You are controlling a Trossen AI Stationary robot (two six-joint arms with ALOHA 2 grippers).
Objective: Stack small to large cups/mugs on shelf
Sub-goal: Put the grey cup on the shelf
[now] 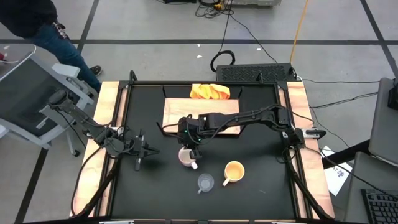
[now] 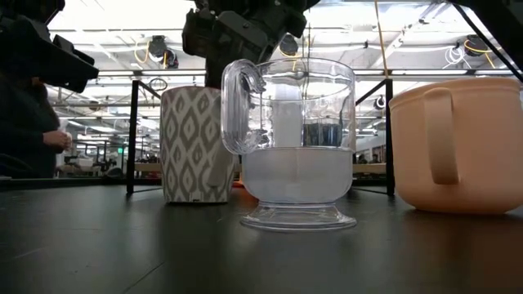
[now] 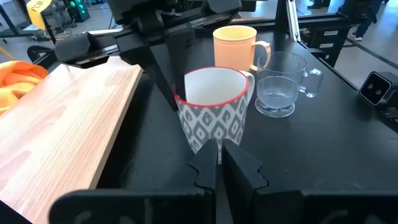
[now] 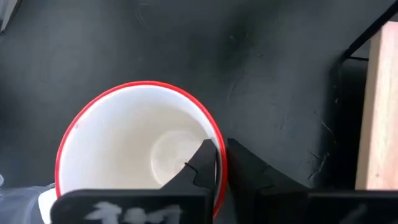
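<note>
1. The left pincer (image 1: 138,151) hovers low over the black desk (image 1: 155,193) at its left side, fingers pressed together and holding nothing, pointing toward the mugs.
2. The wooden shelf (image 1: 174,109) lies flat at the back of the desk, an orange cloth (image 1: 209,92) at its far edge.
3. The right pincer (image 4: 221,163) reaches down over the white mug (image 1: 185,157), its fingers clamped on the red rim, one inside and one outside.
4. The clear glass cup (image 1: 206,182) stands just beside it, nearer the front edge.
5. The orange-yellow mug (image 1: 234,170) stands upright to the right.
</note>
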